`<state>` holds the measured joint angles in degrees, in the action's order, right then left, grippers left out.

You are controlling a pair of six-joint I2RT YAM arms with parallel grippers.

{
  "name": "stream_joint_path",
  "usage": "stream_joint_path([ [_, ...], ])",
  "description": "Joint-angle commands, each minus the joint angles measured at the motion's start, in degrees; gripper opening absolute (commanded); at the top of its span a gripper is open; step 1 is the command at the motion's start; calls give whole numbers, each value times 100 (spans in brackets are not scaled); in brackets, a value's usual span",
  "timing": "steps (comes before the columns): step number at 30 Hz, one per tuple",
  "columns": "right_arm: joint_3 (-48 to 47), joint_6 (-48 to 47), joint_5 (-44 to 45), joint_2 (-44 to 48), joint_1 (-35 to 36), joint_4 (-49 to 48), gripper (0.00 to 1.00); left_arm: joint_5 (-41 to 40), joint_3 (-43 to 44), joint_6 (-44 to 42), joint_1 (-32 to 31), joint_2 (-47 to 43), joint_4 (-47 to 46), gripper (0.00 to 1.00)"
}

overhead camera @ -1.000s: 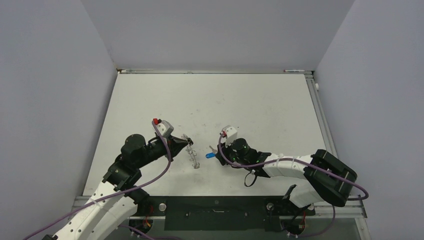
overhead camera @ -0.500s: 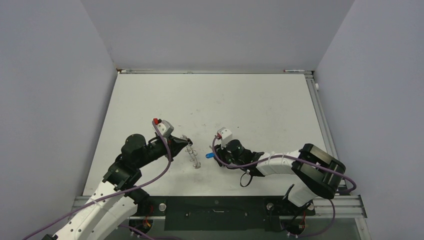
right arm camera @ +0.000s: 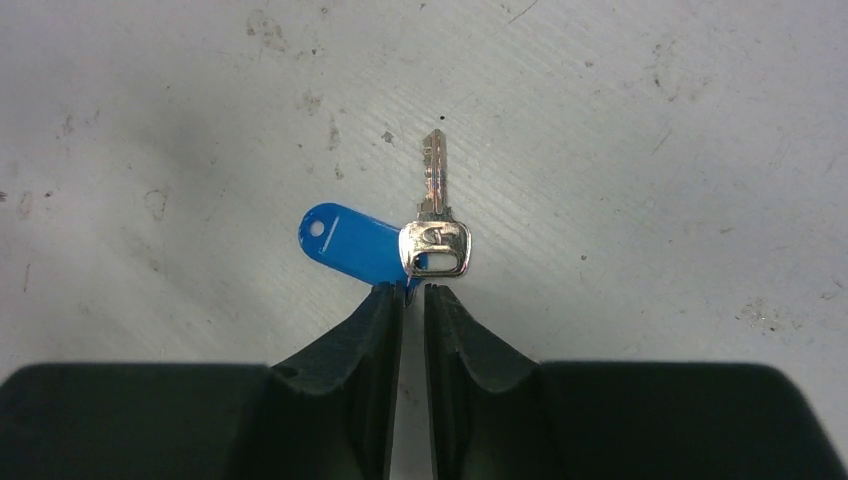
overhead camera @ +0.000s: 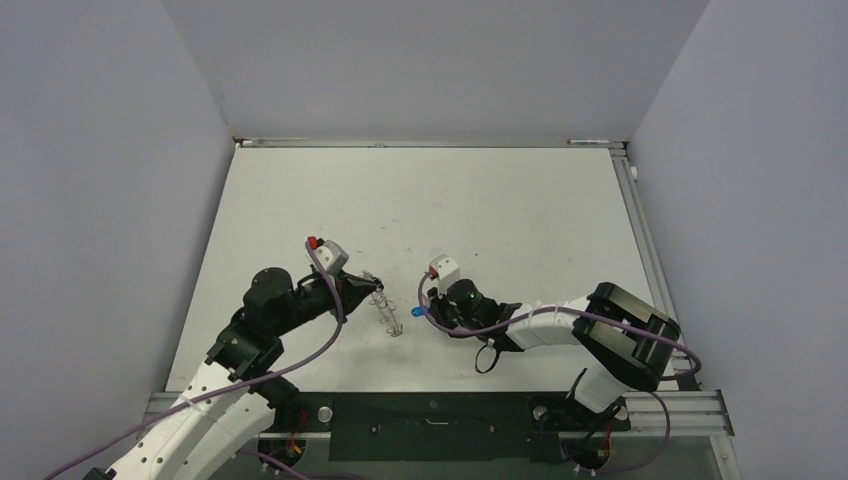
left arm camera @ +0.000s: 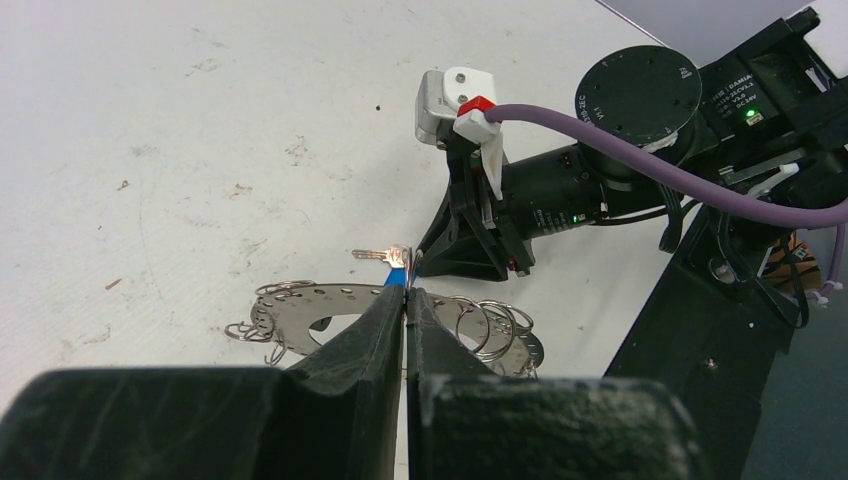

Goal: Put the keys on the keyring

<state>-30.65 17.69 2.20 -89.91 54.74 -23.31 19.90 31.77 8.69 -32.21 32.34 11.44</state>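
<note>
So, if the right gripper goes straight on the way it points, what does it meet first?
The key with the blue tag, directly at the fingertips of the right gripper; it may be touching the tag, but depth is unclear.

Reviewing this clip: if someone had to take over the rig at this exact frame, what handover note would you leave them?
Left gripper: shut on the keyring, holding it by the edge nearest its wrist camera.
Right gripper: still closing on the blue-tagged key, fingertips at where the tag meets the key head; the blade points away from the fingers.
Positions: the key sits just beyond the ring's far edge, not in any wire loop.
Done: keyring gripped, and both items close together.
Left: thread this key onto a loop. No second key shows in any view, so it would have to be found.
</note>
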Motion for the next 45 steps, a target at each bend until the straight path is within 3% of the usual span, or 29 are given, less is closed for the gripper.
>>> stream_joint_path([
  [1,-187,-117,144,-47,63,-220,15,-27,295,-43,-23,-18,-230,0],
  [5,-172,-162,189,-69,70,-214,5,-28,295,-43,-23,-17,-230,0],
  [20,-319,-916,-28,1011,176,715,5,-76,304,-67,-23,-27,-195,0],
  [31,-650,-2026,-1372,2104,409,1498,5,-67,312,-78,-27,-70,-189,0],
  [45,-731,-2115,-1023,2454,492,1669,5,-78,304,-84,-31,-92,-186,0],
])
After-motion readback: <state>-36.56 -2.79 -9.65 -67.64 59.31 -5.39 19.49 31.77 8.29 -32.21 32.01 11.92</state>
